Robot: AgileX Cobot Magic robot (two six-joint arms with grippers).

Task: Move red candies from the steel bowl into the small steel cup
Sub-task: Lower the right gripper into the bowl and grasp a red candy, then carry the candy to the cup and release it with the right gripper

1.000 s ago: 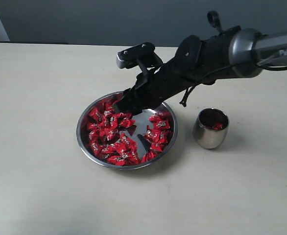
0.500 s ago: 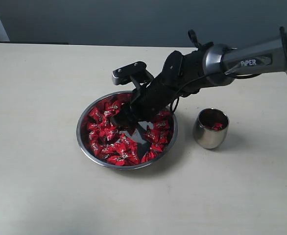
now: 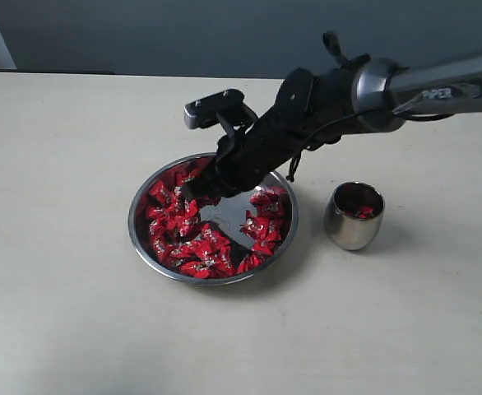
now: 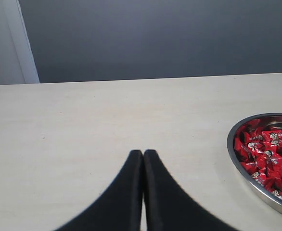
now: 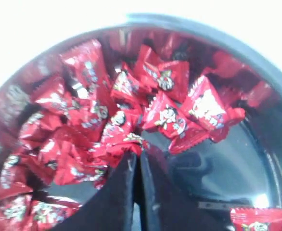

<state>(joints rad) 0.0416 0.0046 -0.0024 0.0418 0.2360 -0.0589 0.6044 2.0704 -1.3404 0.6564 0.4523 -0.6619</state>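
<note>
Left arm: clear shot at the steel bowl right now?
Probably yes, for the near rim: only bare table lies between the left gripper and the steel bowl. The right gripper is down among the red candies, so the bowl's middle is taken.

Left hand: two black fingers pressed together, tips meeting over bare pale worktop. Steel bowl partly in frame, well apart from the hand, with red candies inside. Grey wall behind the worktop's far edge.
</note>
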